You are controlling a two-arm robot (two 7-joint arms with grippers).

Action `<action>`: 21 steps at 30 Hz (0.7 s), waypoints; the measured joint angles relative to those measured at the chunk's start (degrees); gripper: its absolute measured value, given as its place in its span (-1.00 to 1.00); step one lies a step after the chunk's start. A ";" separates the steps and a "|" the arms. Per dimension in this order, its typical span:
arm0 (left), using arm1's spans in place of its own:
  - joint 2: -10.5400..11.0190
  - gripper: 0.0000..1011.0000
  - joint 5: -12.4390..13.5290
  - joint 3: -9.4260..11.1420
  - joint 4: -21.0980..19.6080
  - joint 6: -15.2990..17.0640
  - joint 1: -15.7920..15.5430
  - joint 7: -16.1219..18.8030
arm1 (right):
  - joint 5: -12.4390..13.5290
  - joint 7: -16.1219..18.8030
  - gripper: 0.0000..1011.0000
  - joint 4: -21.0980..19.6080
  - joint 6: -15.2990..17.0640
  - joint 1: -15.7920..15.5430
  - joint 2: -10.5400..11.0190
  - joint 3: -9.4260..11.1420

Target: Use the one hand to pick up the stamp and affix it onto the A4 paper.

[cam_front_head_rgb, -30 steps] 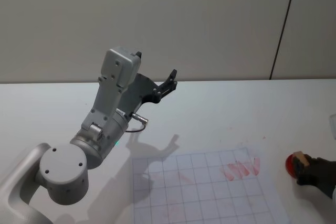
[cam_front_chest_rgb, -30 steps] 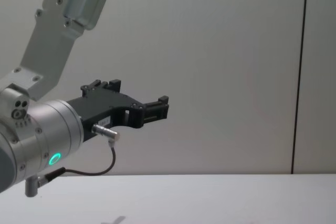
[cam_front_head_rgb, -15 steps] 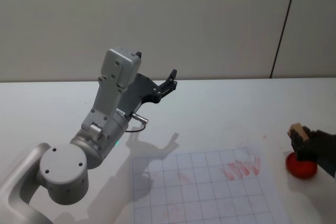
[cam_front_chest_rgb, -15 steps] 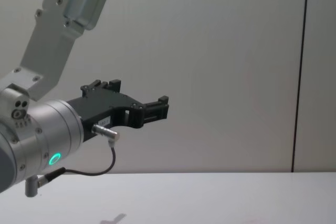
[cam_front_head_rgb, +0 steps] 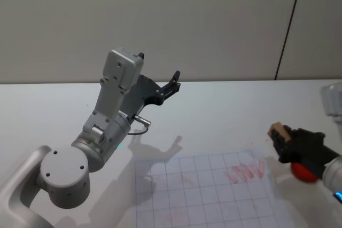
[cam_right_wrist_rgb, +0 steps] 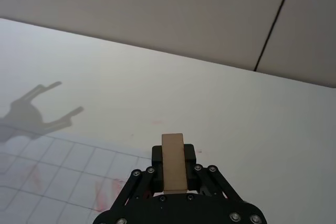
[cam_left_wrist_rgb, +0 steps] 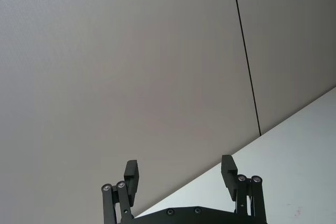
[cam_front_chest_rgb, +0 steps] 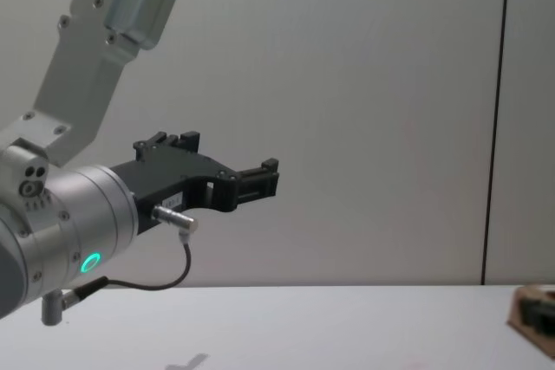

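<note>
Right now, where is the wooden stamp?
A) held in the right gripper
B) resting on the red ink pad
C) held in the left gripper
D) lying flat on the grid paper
A: the right gripper is shut on the stamp, near the right edge of the paper and off the red ink pad.

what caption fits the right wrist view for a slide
Right gripper holds the wooden stamp over the table, near the red-marked gridded paper.
</note>
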 joint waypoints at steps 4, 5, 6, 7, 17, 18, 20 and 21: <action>0.00 0.98 0.00 0.00 0.00 0.00 0.00 0.00 | -0.90 1.40 -0.57 0.49 0.77 0.26 -0.81 -1.10; 0.00 0.98 0.00 0.00 0.00 0.00 0.00 0.00 | -1.08 1.64 -0.57 0.60 0.89 0.30 -0.96 -1.30; 0.00 0.98 0.00 0.00 0.00 0.00 0.00 0.00 | -1.44 2.09 -0.57 0.90 1.11 0.39 -1.30 -1.77; 0.00 0.98 0.00 0.00 0.00 0.00 0.00 0.00 | -1.67 2.39 -0.57 1.04 1.25 0.43 -1.44 -1.97; 0.00 0.98 0.00 0.00 0.00 0.00 0.00 0.00 | -4.18 4.69 -0.57 3.23 2.07 1.17 -3.01 -4.08; 0.00 0.98 0.00 0.00 0.00 0.00 0.00 0.00 | -4.28 4.78 -0.57 3.34 2.08 1.21 -3.07 -4.17; 0.00 0.98 0.00 0.00 0.00 0.00 0.00 0.00 | -4.69 5.12 -0.57 3.72 2.10 1.37 -3.28 -4.42; 0.00 0.98 0.00 0.00 0.00 0.00 0.00 0.00 | -4.97 5.50 -0.57 4.04 2.11 1.52 -3.45 -4.64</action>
